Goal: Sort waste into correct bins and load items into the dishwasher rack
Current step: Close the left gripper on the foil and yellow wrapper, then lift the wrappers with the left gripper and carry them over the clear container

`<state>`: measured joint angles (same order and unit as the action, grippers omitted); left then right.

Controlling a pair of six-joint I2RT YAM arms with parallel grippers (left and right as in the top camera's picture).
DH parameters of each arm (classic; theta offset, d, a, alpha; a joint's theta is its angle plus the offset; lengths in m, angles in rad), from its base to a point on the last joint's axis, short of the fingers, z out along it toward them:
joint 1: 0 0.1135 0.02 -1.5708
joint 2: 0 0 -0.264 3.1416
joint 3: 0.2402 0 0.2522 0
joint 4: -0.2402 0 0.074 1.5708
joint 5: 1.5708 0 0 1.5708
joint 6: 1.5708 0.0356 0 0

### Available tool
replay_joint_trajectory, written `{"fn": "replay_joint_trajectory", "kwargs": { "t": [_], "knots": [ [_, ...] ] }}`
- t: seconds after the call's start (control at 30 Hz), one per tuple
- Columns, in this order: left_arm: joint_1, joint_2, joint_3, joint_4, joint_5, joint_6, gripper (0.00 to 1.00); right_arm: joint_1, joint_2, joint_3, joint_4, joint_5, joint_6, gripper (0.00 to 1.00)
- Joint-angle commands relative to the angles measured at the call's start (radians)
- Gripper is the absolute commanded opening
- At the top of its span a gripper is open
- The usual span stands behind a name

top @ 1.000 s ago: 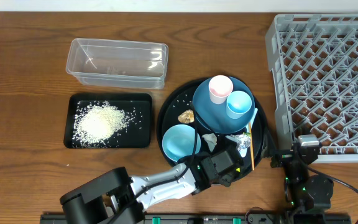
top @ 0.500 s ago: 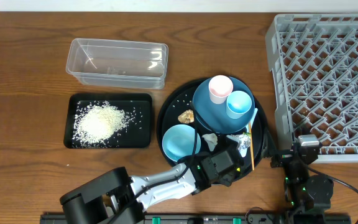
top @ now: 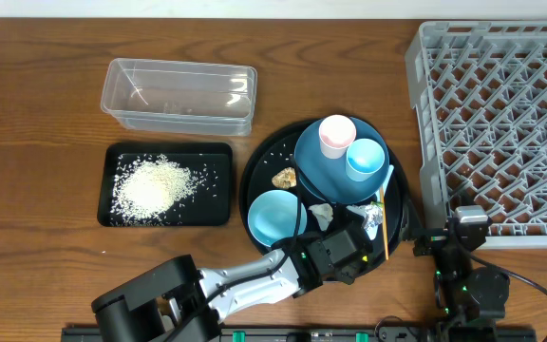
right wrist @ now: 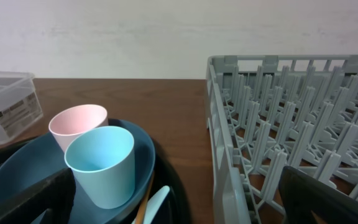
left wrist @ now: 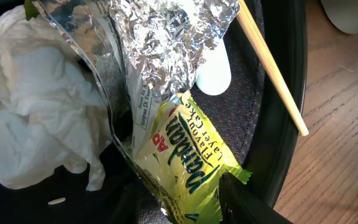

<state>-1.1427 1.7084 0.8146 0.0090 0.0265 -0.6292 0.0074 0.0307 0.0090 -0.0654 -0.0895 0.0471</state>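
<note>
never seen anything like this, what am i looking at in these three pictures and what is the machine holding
These are two robot arms at a wooden table, each ending in a two-finger gripper. The wide picture looks straight down from above. The other two come from small cameras on the wrists.

The left gripper reaches onto a round black tray. Its close-up shows crumpled foil wrappers and a yellow-green packet right at its finger. I cannot tell whether the packet is pinched. The right gripper is open and empty beside the grey dishwasher rack.

On the round tray are a dark blue plate carrying a pink cup and a light blue cup, a light blue bowl and a chopstick. Further left are a black tray with rice and a clear tub.
</note>
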Motion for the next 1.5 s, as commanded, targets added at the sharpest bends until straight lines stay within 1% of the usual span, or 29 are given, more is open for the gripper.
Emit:
{"fn": "replay_joint_trajectory", "kwargs": {
  "t": [0.0, 0.43, 0.53, 0.7, 0.8, 0.83, 0.87, 1.0, 1.07, 1.3, 1.47],
  "knots": [
    [-0.002, 0.006, 0.021, 0.004, 0.003, -0.002, 0.43, -0.007, 0.0, -0.003, -0.002, 0.007, -0.011, 0.99],
    [-0.002, 0.043, 0.021, 0.015, 0.002, -0.005, 0.42, -0.007, 0.0, -0.003, -0.002, 0.007, -0.011, 0.99],
    [-0.002, 0.045, 0.02, 0.014, 0.003, -0.005, 0.32, -0.007, 0.0, -0.003, -0.002, 0.007, -0.011, 0.99],
    [-0.002, 0.045, 0.019, 0.007, 0.003, -0.005, 0.28, -0.007, 0.0, -0.003, -0.002, 0.007, -0.011, 0.99],
    [-0.002, 0.045, 0.019, 0.007, 0.003, -0.005, 0.2, -0.007, 0.0, -0.003, -0.002, 0.007, -0.011, 0.99],
    [-0.002, 0.045, 0.019, 0.007, 0.004, -0.005, 0.19, -0.007, 0.0, -0.003, -0.001, 0.007, -0.011, 0.99],
    [-0.002, 0.045, 0.019, 0.006, 0.008, -0.005, 0.14, -0.007, 0.0, -0.003, -0.002, 0.007, -0.011, 0.99],
    [-0.002, 0.045, 0.019, -0.001, 0.023, -0.005, 0.1, -0.007, 0.0, -0.003, -0.002, 0.007, -0.011, 0.99],
    [-0.002, 0.045, 0.019, -0.004, 0.027, -0.005, 0.06, -0.007, 0.0, -0.003, -0.002, 0.007, -0.011, 0.99],
    [-0.002, 0.037, 0.02, -0.008, 0.041, -0.005, 0.06, -0.007, 0.0, -0.003, -0.002, 0.007, -0.011, 0.99],
    [-0.002, -0.045, 0.02, -0.016, 0.045, -0.005, 0.06, -0.007, 0.0, -0.003, -0.002, 0.007, -0.011, 0.99]
  ]
}}
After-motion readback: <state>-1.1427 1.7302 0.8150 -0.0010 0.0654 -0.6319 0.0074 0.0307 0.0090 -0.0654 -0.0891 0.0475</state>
